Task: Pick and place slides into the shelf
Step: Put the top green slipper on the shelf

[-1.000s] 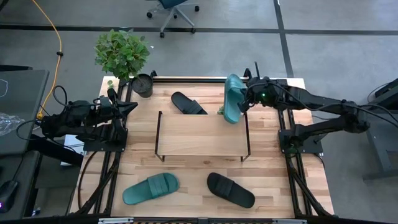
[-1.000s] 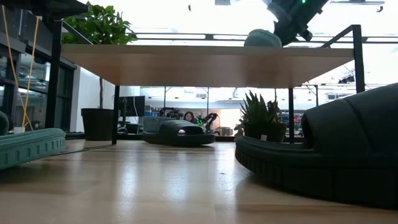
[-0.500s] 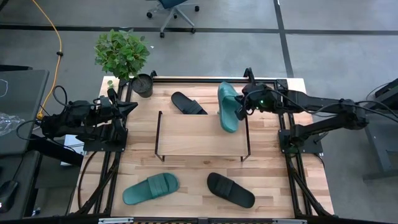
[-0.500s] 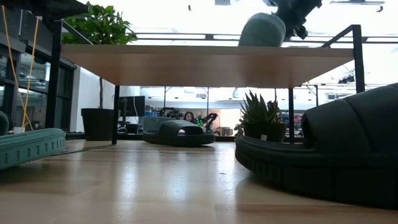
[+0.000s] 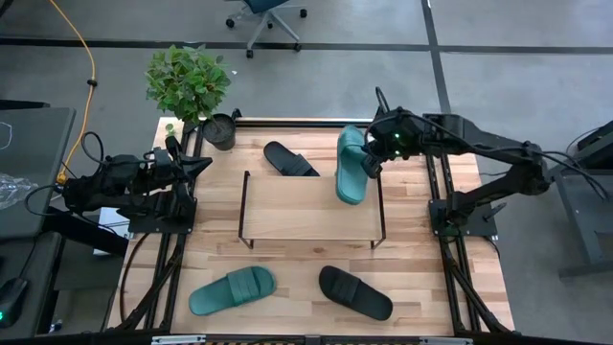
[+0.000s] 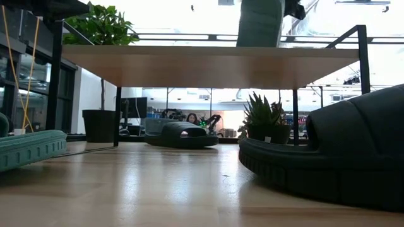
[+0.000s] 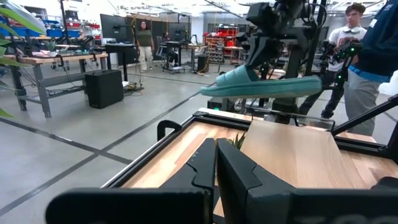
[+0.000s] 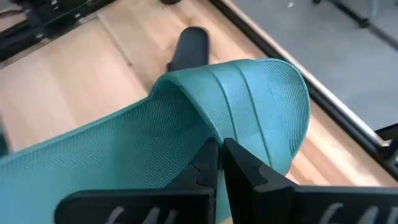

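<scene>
Up at the far right of the table, the right gripper (image 5: 375, 156) has its fingers (image 8: 205, 163) pinched shut on the strap of a teal sandal (image 5: 350, 165). That sandal hangs over the right end of the shelf (image 5: 306, 207), with its length running from the far edge of the plank toward the middle, close to the right-hand wire leg. In the low view it shows above the plank top, and whether it touches the wood cannot be told. The rest of the plank to its left lies bare.

Behind the shelf, on the table, a black sandal (image 5: 290, 159) lies at an angle, near the teal one but apart from it. In front of the shelf lie the other two: a second teal sandal (image 5: 232, 289) toward the left and a second black sandal (image 5: 355, 292) toward the right, well apart from each other, with open wood between them and the shelf legs.

The left gripper (image 5: 196, 166) waits at the table's left edge, its fingers (image 7: 235, 171) closed together on nothing.

A potted plant (image 5: 192, 86) stands at the far left corner of the wooden table (image 5: 287, 259), and a small spiky plant (image 6: 261, 117) sits behind the shelf. Beyond the table the floor is grey, with an office chair (image 5: 265, 17) on it; people (image 7: 362, 59) stand among workbenches in the room.
</scene>
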You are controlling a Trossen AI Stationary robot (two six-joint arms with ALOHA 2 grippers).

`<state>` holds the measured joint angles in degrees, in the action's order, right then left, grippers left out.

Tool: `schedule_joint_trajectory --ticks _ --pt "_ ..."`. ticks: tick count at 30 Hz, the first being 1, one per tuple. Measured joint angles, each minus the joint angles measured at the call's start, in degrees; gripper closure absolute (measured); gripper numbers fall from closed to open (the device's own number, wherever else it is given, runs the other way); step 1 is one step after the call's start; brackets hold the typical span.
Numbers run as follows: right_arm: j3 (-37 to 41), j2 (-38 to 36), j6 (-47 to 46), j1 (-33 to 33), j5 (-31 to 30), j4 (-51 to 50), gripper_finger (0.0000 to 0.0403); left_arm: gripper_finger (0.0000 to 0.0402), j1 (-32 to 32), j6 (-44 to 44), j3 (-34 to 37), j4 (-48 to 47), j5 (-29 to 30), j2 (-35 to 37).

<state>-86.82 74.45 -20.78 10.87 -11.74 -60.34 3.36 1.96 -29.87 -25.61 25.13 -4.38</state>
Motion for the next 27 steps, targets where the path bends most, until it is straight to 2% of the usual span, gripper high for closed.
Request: schedule_joint_trajectory --ticks 8,21,27 --pt "-10.7 6.6 0.3 0.0 2.7 -7.7 0.0403 0.0399 0.0 0.0 0.0 0.0 0.0 0.0" --pt "-22.8 12.4 1.3 0.0 5.2 -17.0 0.0403 0.0399 0.0 -0.2 0.0 -1.2 0.0 0.0" --pt "-26.0 14.5 0.6 0.0 7.5 -20.8 0.0403 0.0399 0.0 -0.2 0.0 -1.6 0.0 0.0"
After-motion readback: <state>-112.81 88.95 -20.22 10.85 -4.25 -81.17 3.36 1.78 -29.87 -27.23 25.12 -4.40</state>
